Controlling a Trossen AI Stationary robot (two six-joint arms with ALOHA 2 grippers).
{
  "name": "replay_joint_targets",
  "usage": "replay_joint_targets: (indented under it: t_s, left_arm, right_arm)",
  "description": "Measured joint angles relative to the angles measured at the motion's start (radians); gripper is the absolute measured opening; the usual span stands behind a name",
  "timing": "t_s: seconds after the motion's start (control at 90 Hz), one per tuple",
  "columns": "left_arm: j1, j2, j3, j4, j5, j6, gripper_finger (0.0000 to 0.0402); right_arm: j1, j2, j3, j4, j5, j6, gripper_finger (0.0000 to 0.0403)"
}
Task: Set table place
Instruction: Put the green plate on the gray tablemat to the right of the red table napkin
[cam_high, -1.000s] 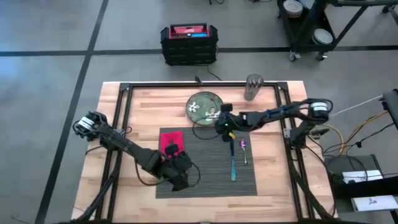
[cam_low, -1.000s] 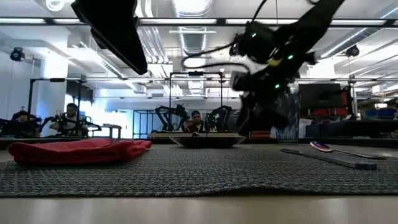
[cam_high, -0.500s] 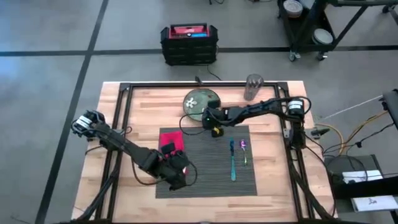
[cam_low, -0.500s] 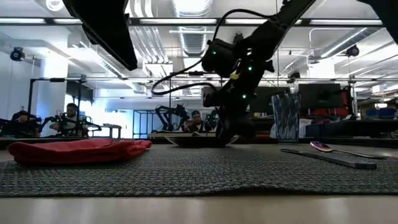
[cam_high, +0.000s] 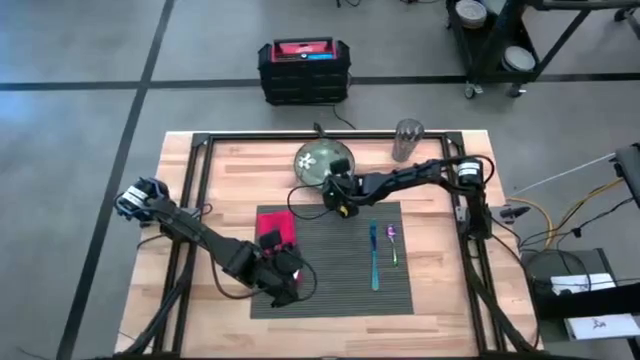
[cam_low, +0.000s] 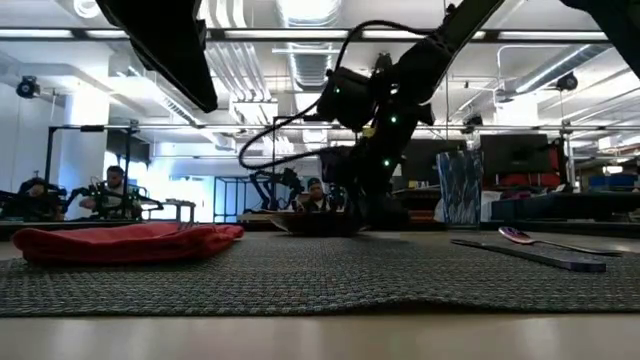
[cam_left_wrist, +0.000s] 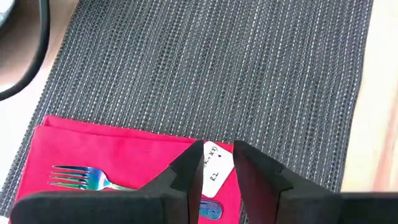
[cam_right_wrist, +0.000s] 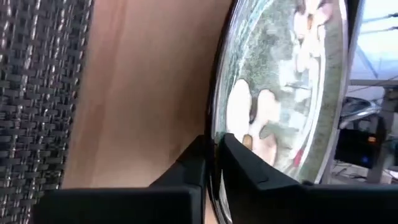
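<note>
A green plate (cam_high: 320, 160) with white flowers sits on the wood table (cam_high: 440, 300), just beyond the far edge of the dark grey placemat (cam_high: 335, 262). My right gripper (cam_high: 334, 190) is shut on it. A red napkin (cam_high: 272, 226) lies on the mat's left part, with a fork (cam_left_wrist: 81, 177) and a white tag (cam_left_wrist: 211, 171) on it. My left gripper (cam_left_wrist: 217, 167) hovers over the napkin's near end, narrowly open and touching nothing. My right gripper pinches the plate's rim (cam_right_wrist: 216, 134) on its near side, one finger on the inner face and one on the outer. The fingers (cam_right_wrist: 242, 163) reach it from the table's right side, slanting down. In the low view the plate (cam_low: 300, 224) rests on the table.
A teal-handled utensil (cam_high: 375, 262) and a spoon (cam_high: 392, 240) lie on the mat's right part. A patterned glass (cam_high: 407, 140) stands at the far right. A black rail frame (cam_high: 200, 150) runs around the table. People sit in the room beyond.
My right gripper has come down from above the mat's far edge and gone toward the table's left, onto the plate's near rim. The napkin, fork and utensils lie as before.
</note>
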Motion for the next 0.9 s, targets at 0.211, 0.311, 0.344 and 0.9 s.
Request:
replay_joint_targets:
  t_s: [0.211, 0.311, 0.344, 0.9]
  left_arm:
    - [-0.012, 0.000, 0.000, -0.021, 0.000, -0.020, 0.0075]
    - [-0.030, -0.001, 0.000, -0.052, -0.001, -0.051, 0.0075]
    - [-0.037, -0.002, 0.000, -0.063, -0.001, -0.064, 0.0075]
    - [-0.137, -0.014, 0.000, -0.210, -0.038, -0.208, 0.0075]
  right_arm:
    - [0.011, -0.113, 0.013, -0.111, -0.019, 0.111, 0.0000]
    - [0.022, -0.175, 0.023, -0.228, -0.040, 0.181, 0.0000]
    - [0.027, -0.196, 0.024, -0.260, -0.046, 0.204, 0.0000]
    - [0.427, -0.342, 0.069, -0.485, -0.001, 0.599, 0.0000]
